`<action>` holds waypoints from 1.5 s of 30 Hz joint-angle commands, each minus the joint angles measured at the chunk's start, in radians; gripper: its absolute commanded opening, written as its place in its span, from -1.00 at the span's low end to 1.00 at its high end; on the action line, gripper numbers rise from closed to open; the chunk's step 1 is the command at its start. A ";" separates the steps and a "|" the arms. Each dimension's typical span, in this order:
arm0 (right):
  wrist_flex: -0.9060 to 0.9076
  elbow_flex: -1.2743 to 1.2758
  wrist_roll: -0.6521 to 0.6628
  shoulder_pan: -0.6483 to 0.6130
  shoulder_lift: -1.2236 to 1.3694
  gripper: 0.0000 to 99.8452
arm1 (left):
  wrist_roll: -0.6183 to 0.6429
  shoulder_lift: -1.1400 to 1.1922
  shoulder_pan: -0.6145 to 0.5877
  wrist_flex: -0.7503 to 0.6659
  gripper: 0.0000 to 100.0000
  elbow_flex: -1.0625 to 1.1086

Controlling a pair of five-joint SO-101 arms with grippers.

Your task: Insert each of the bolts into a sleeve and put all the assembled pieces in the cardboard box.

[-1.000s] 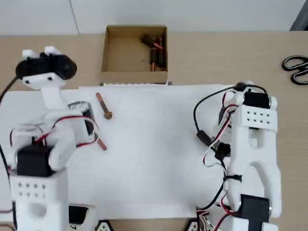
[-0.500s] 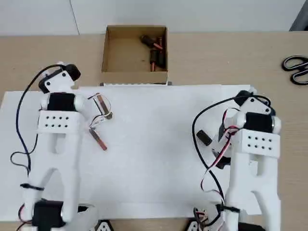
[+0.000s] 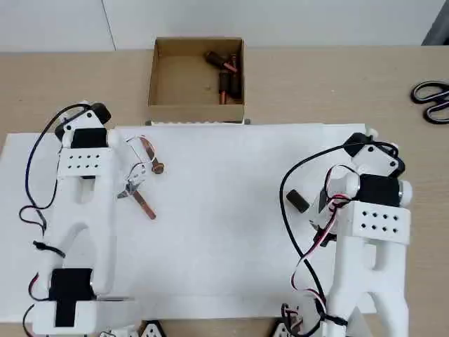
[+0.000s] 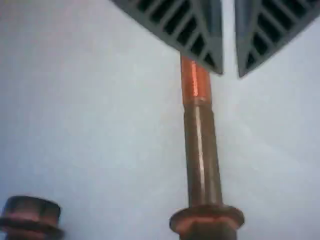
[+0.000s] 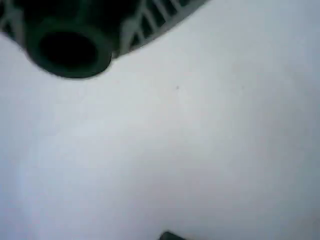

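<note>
Wooden table [image 3: 316,84] from above, white sheet [image 3: 224,246] across it. Cardboard box [image 3: 151,70] at the far edge, several assembled pieces [image 3: 224,70] already heaped in one corner. On the sheet, one bolt [image 3: 150,156] and a second bolt [image 3: 144,203] lying bare, near each other, left gripper [image 3: 135,179] just beside both. Scissors [image 3: 431,98] well apart at the table's edge.

Left wrist view: fingers [image 4: 190,25] narrowly parted, grasping nothing, tips poised over the threaded end of a bolt flat on the sheet; another bolt's head near.

Right wrist view: right gripper [image 5: 95,20] apparently clenched on a dark sleeve [image 5: 67,50], open bore facing out, above the sheet.

Judged partly done: both loose bolts yet to be sleeved and boxed.
</note>
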 commanded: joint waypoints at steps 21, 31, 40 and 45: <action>-0.024 0.017 0.005 0.010 -0.025 -1.00 | 0.005 0.081 -0.006 -0.135 -0.70 -0.041; -0.024 0.017 0.005 0.010 -0.025 -1.00 | 0.005 0.083 -0.008 -0.137 -0.70 -0.021; -0.022 0.017 0.005 0.010 -0.025 -1.00 | 0.002 0.083 -0.018 -0.203 -0.70 0.045; -0.022 0.017 0.005 0.010 -0.025 -1.00 | 0.002 0.083 -0.018 -0.209 -0.70 0.047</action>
